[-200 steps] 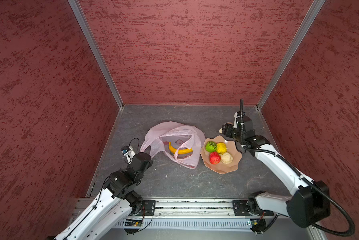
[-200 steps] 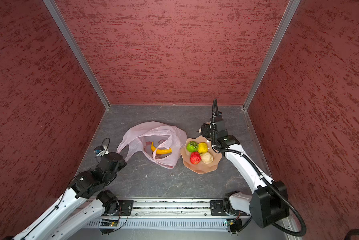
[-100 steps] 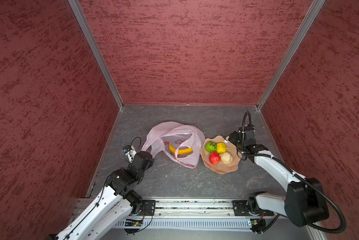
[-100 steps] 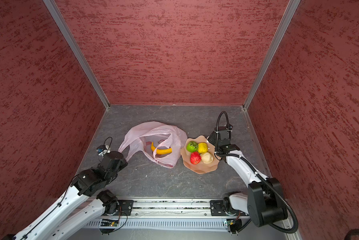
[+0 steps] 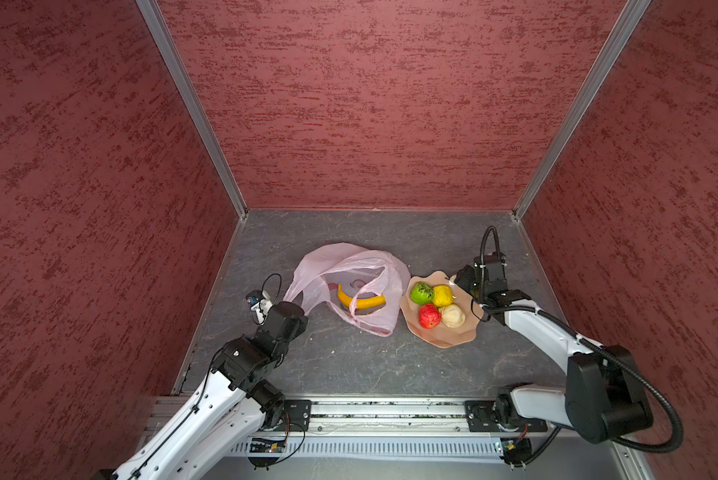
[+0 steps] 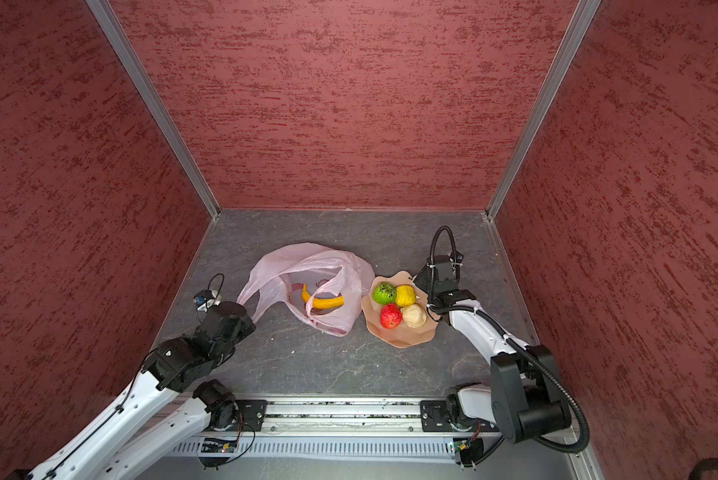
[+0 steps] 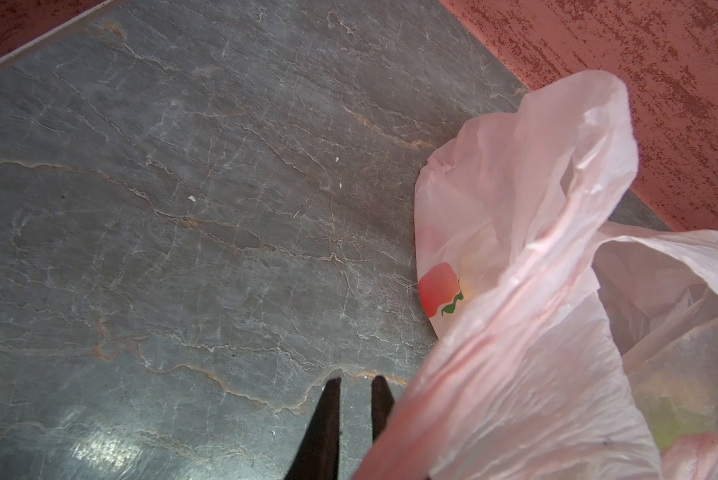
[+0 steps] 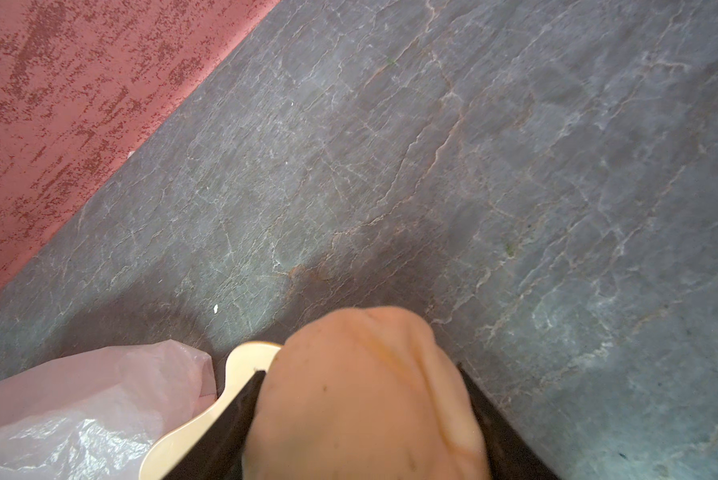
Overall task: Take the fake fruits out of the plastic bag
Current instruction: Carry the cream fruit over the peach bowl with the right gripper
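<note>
Left gripper (image 7: pixel 356 384) first, low at the near left of the table (image 5: pixel 349 365): its two black fingers (image 7: pixel 328 415) are drawn almost together, only a slit of grey stone between the tips. It looks clamped on a handle of the plastic bag (image 5: pixel 349 259). In both top views that pink loop runs taut from the bag (image 6: pixel 303 257) straight in under the wrist, though the pinch itself is hidden behind the film in the left wrist view. Just past it the bag lies crumpled on the table, mouth gaping open, a red fruit print (image 7: pixel 438 289) on its side. And there's the banana (image 5: pixel 361 300), yellow and curved, inside the open mouth with the other handle draped across it. Right beside the bag, touching it or as good as, sits the peach bowl (image 5: pixel 444 338) with four fruits out already: red ball (image 5: pixel 429 316) and knobbly beige lump (image 5: pixel 452 315) on the near side, green ball (image 5: pixel 421 293) and yellow ball (image 5: pixel 442 295) behind them. Further back, at the bowl's far rim, the right gripper (image 8: pixel 361 370) has its jaws spread wide around a second beige lump (image 8: pixel 361 415), squeezed between both fingers. The right wrist view shows the bowl's rim (image 8: pixel 245 361) just beside one finger and the bag beyond that. Behind everything the grey table runs on to the mottled red back wall (image 5: pixel 370 104).
</note>
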